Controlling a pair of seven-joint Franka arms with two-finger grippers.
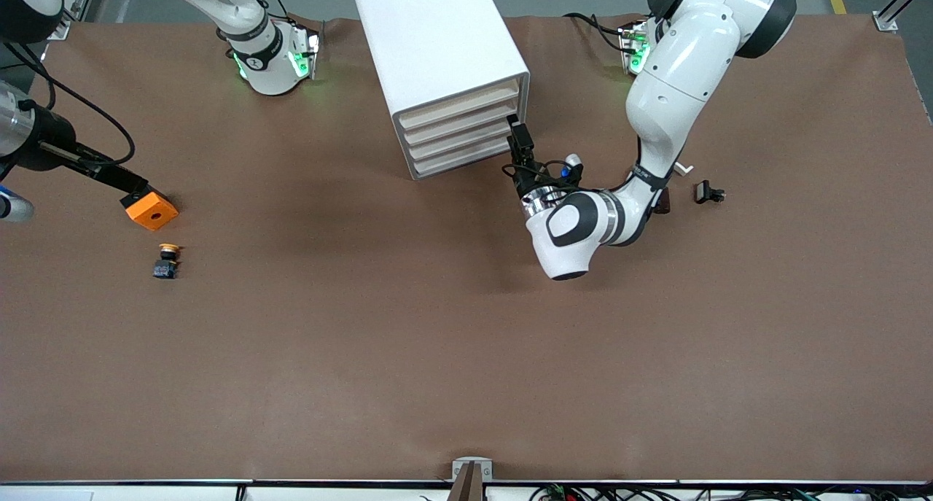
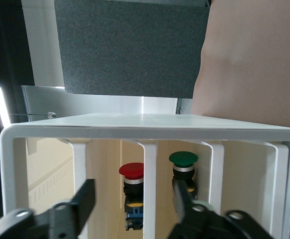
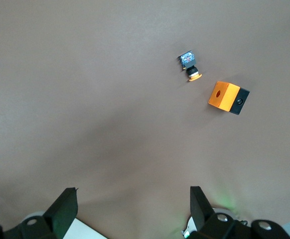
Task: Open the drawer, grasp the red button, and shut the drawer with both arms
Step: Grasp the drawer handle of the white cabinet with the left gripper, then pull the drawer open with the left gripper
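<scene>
The left pincer (image 1: 519,138) is just in front of the open compartments of the white box cabinet (image 1: 437,56), at the end of the drawer stack that faces the left arm. Its two black fingers (image 2: 82,199) stand apart in the left wrist view, straddling one of the white edges ahead of them, with nothing gripped between them. It looks to be lining up on one of the compartments, though I can't say for sure which of the four alike it has chosen.

Just ahead of that pincer, inside the cabinet, sits the small push button with the red mushroom cap and dark body (image 2: 132,191), on its side, with a green-capped button (image 2: 184,167) beside it. So the red one is in plain reach, and no fronts close off the compartments.

The right pincer (image 3: 132,209) hangs high over bare brown tabletop (image 1: 466,340) near its own end, fingers spread wide and empty; that arm waits. Below it lie a yellow-orange capped button (image 3: 191,67) on its side and an orange cube with a hole (image 3: 227,97) close by, apart from each other. A small black part (image 1: 708,192) lies near the left arm.
</scene>
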